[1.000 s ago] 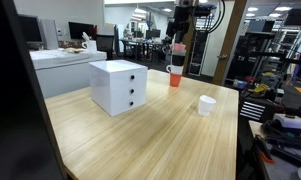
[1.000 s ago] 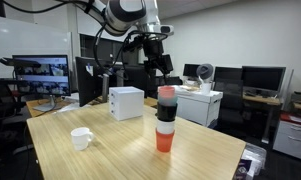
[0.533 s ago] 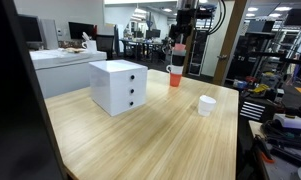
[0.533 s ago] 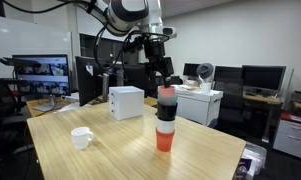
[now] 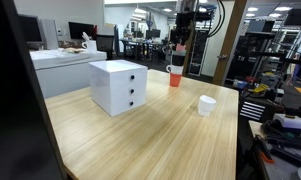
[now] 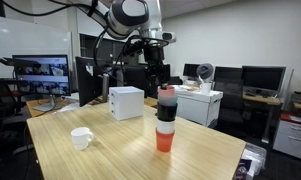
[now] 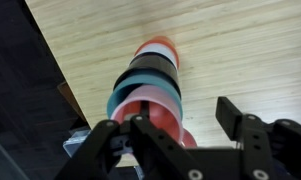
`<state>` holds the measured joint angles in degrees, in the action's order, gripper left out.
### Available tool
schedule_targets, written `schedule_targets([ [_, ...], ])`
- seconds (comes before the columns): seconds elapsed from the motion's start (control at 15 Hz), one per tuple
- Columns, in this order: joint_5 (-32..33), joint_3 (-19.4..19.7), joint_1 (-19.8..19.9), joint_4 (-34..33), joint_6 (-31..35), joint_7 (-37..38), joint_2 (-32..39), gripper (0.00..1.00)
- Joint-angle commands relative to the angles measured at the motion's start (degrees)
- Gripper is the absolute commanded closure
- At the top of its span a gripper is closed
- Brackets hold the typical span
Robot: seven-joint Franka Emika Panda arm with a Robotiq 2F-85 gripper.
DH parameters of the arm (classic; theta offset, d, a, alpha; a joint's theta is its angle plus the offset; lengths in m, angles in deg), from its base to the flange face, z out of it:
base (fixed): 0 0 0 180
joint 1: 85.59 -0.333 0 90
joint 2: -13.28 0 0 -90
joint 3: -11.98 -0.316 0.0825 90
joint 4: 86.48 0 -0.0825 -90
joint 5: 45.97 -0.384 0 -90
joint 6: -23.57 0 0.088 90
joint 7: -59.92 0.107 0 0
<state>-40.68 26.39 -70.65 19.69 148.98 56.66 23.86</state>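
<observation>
A stack of cups [image 5: 175,72] stands near the far edge of the wooden table [image 5: 160,140]. It has an orange cup at the bottom and white, black, teal and red ones above, and it also shows in an exterior view [image 6: 166,122]. My gripper [image 5: 177,42] hangs just above the stack in both exterior views [image 6: 160,74]. In the wrist view the gripper [image 7: 185,115] is open. Its left finger is over the rim of the top red cup [image 7: 140,100] and its right finger is over bare table. It holds nothing.
A white box with three drawers [image 5: 118,86] sits on the table, seen in both exterior views [image 6: 126,102]. A white mug [image 5: 206,104] stands apart from it [image 6: 81,137]. Desks, monitors and chairs surround the table.
The wrist has shifted slightly above the stack. The stack, box and mug have not moved.
</observation>
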Motion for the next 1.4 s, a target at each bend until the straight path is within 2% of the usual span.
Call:
schedule_targets([
  [0.0,-0.94,-0.25,0.55,1.30,-0.21,-2.12,-0.97,0.60],
  [0.33,-0.84,-0.40,0.34,2.09,-0.14,-2.17,-1.66,0.92],
  [0.53,-0.74,-0.58,0.14,2.58,0.04,-2.30,-2.34,0.98],
  [0.67,-0.56,-0.68,0.01,2.81,0.00,-2.27,-2.75,0.94],
  [1.33,1.74,-0.76,-0.85,4.01,-1.22,-0.79,-5.76,0.94],
])
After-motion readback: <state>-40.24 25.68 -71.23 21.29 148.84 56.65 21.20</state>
